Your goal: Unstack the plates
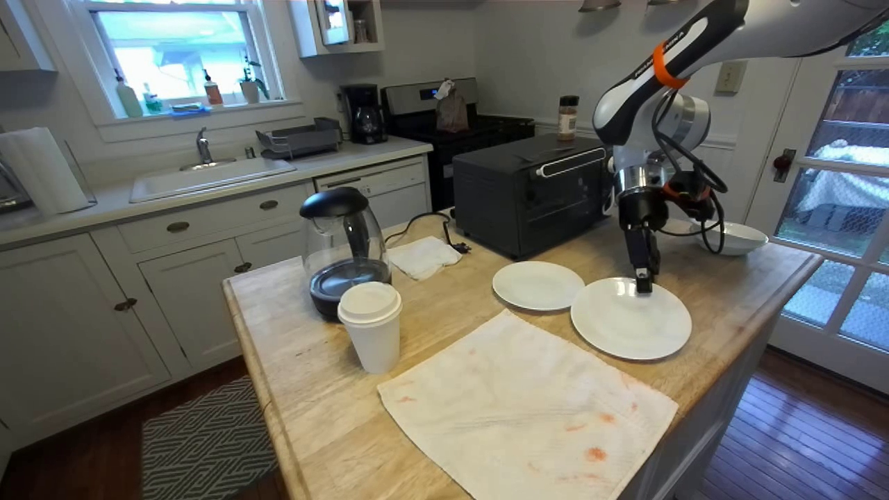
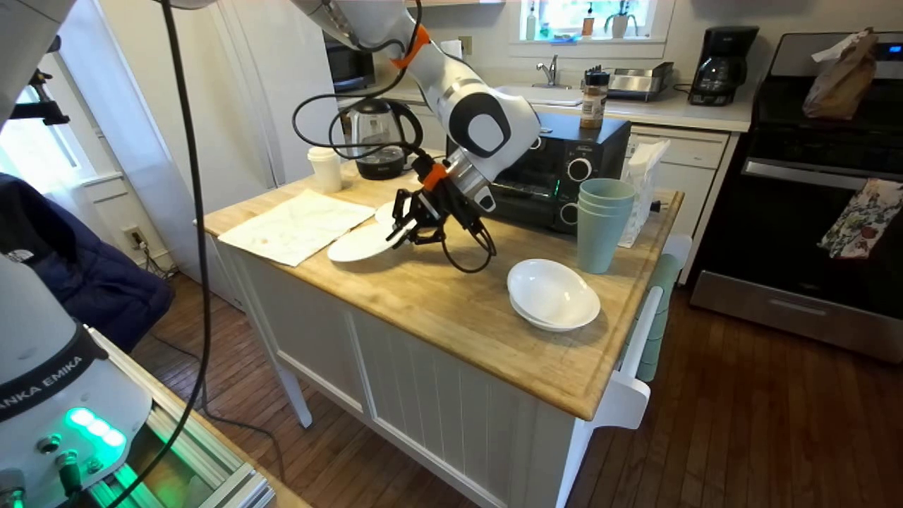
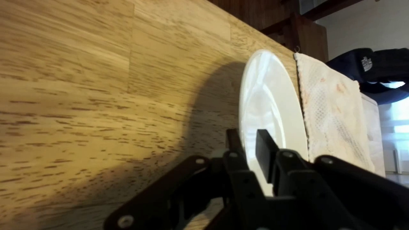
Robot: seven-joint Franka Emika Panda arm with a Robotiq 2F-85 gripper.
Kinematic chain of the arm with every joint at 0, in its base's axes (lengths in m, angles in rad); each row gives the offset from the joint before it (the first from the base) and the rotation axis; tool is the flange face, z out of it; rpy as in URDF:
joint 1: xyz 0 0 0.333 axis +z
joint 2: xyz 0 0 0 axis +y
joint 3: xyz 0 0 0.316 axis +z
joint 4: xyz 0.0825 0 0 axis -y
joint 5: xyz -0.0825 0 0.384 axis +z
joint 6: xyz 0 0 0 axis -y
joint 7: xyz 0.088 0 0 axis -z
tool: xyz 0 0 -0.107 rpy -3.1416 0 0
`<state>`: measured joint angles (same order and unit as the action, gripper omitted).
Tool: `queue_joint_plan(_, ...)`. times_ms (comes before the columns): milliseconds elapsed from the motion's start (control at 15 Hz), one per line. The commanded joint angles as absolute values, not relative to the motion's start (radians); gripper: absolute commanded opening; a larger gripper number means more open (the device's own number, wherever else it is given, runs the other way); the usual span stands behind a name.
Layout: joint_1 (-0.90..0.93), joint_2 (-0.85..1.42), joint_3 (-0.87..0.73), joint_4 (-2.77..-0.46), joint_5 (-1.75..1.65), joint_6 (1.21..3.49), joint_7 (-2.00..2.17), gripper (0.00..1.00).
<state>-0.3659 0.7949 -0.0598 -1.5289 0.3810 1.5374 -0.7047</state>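
Two flat white plates lie side by side on the wooden island. The nearer plate (image 1: pixel 628 326) and the farther plate (image 1: pixel 538 286) meet or slightly overlap at their edges; I cannot tell which. In an exterior view the nearer plate (image 2: pixel 356 244) shows, and the farther plate (image 2: pixel 384 212) is partly hidden behind my gripper. My gripper (image 1: pixel 644 283) points down at the nearer plate's rim. In the wrist view the gripper (image 3: pixel 248 137) is partly open, with one finger outside the rim and the other over the plate (image 3: pixel 271 95). A gap shows between finger and plate.
A stained cloth (image 1: pixel 528 417) lies beside the plates. A white cup (image 1: pixel 371 330), a glass kettle (image 1: pixel 345 257) and a black toaster oven (image 1: pixel 528 187) stand on the island. White bowls (image 2: pixel 554 293) and stacked green cups (image 2: pixel 603 226) stand toward its other end.
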Motion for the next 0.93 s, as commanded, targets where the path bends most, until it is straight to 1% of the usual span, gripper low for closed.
queue_joint_plan(0, -0.357, 0.807, -0.053, -1.519, 0.349, 1.559, -0.660, 0.50)
queue_joint_plan(267, -0.357, 0.809, -0.049, -1.521, 0.343, 1.566, -0.655, 0.78)
queue_joint_plan(333, -0.357, 0.807, -0.048, -1.522, 0.341, 1.562, -0.658, 0.86)
queue_joint_plan(467, -0.355, 0.808, -0.046, -1.524, 0.338, 1.561, -0.656, 0.98)
queue_joint_plan(533, -0.353, 0.807, -0.043, -1.527, 0.337, 1.558, -0.658, 1.00)
queue_joint_plan(867, -0.344, 0.797, -0.031, -1.536, 0.344, 1.566, -0.659, 1.00)
